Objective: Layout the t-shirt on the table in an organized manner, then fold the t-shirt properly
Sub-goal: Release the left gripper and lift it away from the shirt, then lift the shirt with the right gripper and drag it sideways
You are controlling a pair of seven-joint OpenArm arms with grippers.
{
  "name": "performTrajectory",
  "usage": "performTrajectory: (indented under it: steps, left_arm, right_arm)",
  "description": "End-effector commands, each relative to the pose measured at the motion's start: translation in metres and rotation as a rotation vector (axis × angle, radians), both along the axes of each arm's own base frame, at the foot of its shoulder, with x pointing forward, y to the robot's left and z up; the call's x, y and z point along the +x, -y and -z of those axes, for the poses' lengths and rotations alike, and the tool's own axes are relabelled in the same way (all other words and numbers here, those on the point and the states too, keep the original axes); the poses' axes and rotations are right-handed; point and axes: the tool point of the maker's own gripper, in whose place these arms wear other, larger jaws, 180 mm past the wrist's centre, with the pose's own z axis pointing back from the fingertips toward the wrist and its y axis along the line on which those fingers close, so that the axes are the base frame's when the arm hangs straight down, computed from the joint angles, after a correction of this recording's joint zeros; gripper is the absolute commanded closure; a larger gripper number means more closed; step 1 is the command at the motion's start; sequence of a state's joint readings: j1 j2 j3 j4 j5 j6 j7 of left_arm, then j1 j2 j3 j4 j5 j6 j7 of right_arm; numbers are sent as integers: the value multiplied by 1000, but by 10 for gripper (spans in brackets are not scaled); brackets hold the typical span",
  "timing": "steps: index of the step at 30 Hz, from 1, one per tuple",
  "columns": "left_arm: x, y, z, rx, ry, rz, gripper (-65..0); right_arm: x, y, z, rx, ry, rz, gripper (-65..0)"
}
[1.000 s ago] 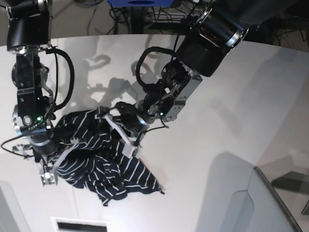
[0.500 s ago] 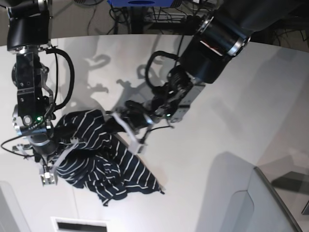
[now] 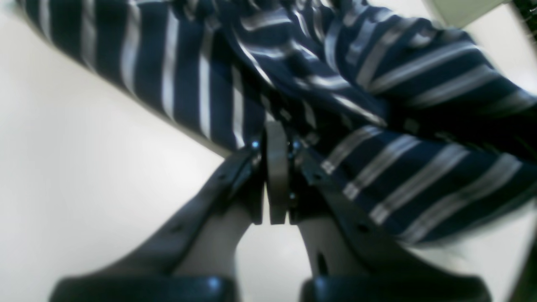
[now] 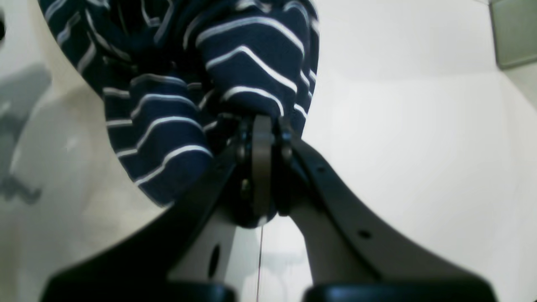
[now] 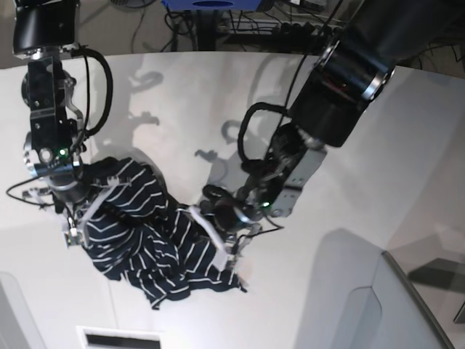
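Observation:
The t-shirt point(image 5: 149, 251), dark navy with thin white stripes, lies bunched on the white table point(image 5: 363, 174) at the left of the base view. My left gripper point(image 5: 221, 251) is shut and empty over the shirt's right side. In the left wrist view the left gripper point(image 3: 275, 132) is shut and empty in front of the striped t-shirt point(image 3: 377, 84). My right gripper point(image 5: 75, 229) is shut on the shirt's left edge. The right wrist view shows the right gripper point(image 4: 262, 123) clamped on the t-shirt point(image 4: 168, 126), which hangs bunched over the fingers.
A grey slanted panel point(image 5: 414, 305) rises at the near right corner. A white vented box point(image 5: 120, 339) sits at the near edge. Cables and a blue frame point(image 5: 211, 3) lie beyond the table's curved far edge.
My left gripper has shut over the shirt fabric and moved toward the near edge. The right gripper has shifted slightly away with its held edge.

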State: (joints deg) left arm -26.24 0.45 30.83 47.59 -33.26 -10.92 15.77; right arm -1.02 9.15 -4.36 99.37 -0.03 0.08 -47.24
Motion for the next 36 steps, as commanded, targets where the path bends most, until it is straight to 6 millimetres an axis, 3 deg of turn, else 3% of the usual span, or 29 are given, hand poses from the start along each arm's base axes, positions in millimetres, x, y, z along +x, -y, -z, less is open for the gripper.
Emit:
performTrajectory:
  steps: [1,6,11,14,19,22,25,27,29,31,33,36]
  left_arm:
    - [11,21,-18,-16,50,34,-23]
    - [29,44,-22,53,160,59,-184]
    - [38,36,-12,86,170,49,-229]
    - [28,40,-1,132,182,100,-229]
    - [-4,43,32,179,134,165,-224]
    - [-12,6,55,225,92,132,-222]
    - [-22,-39,73,277,69,108,-222]
    - [-29,-69,77,287,71,78,-222]
    - [-34,-95,74,257,79,7,-222]
    - [-37,-120,65,214,93,-85,-222]
    - [-43,-145,55,181,103,-173,-222]
    - [-50,-166,37,165,104,-236,-222]
  right_arm:
    - [6,0,-13,-3,49,-5,0]
    - [-14,-3,-3,1,20,-15,0]
    - [-28,-1,5,0,-6,-9,0]
    - [-38,0,14,-2,-36,-6,0]
    - [-55,5,37,-6,-109,10,-2]
    - [-60,25,55,18,-156,106,-57]
    - [-58,46,58,29,-161,185,-266]
    - [-52,47,52,29,-142,186,-398]
    - [-45,52,41,12,-109,178,-467]
    - [-34,42,27,6,-51,135,-467]
    - [-23,16,14,9,3,49,-467]
    - [-9,-25,2,-1,37,-92,-468]
